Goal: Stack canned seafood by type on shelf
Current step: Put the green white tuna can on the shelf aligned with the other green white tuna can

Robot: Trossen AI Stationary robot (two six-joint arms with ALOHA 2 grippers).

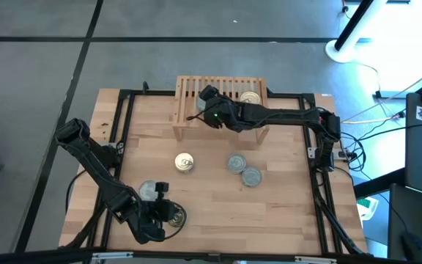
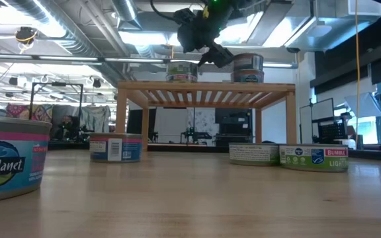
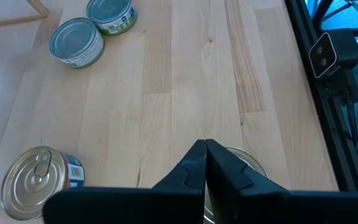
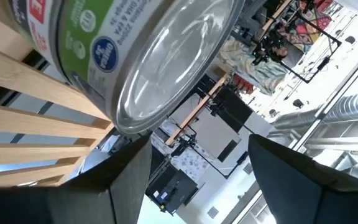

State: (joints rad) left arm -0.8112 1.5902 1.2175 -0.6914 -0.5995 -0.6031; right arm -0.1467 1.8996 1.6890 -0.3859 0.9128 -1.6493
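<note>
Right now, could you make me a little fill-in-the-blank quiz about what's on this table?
1. The right gripper hovers above the wooden ____, fingers open.
2. The left gripper is ____, near the table's front edge.
3. Two silver-topped tins sit side by side on the table; the gold-topped tin between the arms stands ____.

Missing words: shelf; shut; alone

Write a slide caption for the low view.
Right claw, open, hangs above the shelf between two tins; five more wait on the table.
</note>
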